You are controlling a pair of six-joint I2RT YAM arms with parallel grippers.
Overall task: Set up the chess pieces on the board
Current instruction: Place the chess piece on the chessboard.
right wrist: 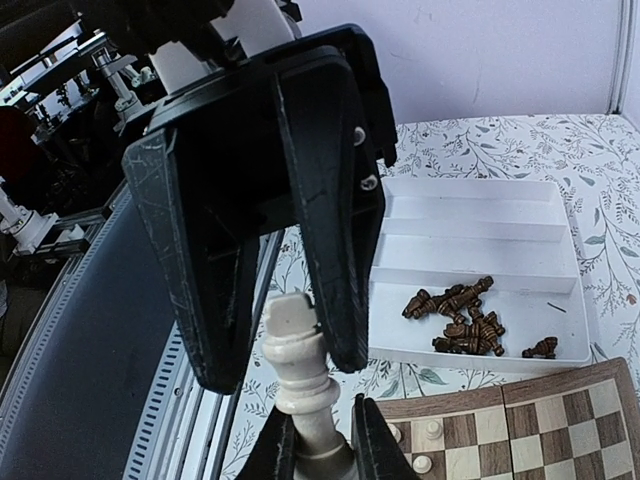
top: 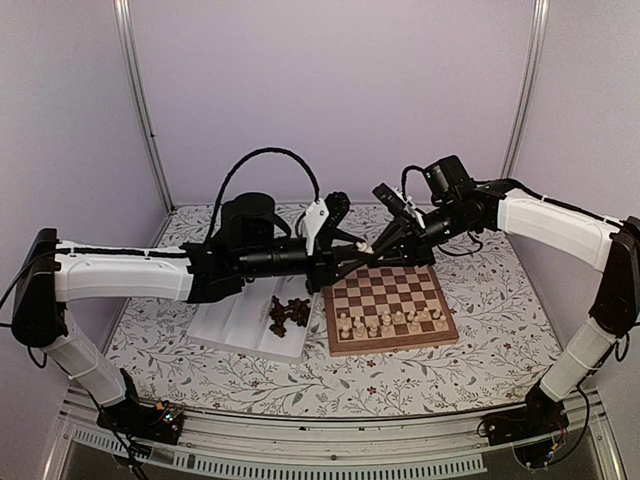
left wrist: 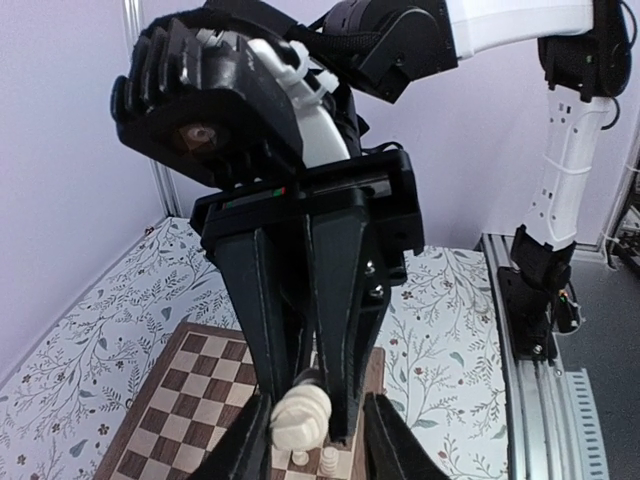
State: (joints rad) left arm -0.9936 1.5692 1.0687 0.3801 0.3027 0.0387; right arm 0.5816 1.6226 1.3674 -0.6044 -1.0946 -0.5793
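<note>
The two arms are meeting in the air over the middle of the counter (top: 490, 300), just above the far side of the board (top: 400, 288). The right tool (right wrist: 322, 445) is reaching in from the right edge. It is squeezing the bottom of one cream piece (right wrist: 300, 372), with its two fingers shut tight on it. The piece is pointing out from that tool toward the other arm. The left tool (left wrist: 318, 442) is coming in from the left edge. Its fingers (right wrist: 205, 270) are standing partly open, one on each side of the top of the same piece. One finger is looking very close to the piece, but I cannot tell if it is touching. The board is lying flat, a little to the right of the middle of the counter. Other cream pieces (top: 385, 322) are standing on it in two rows along the side nearest the near edge. A white tray (top: 232, 325) is sitting just beside the board, on the side toward the left edge. A small pile of dark pieces (top: 288, 313) is lying in the part of the tray next to the board.
</note>
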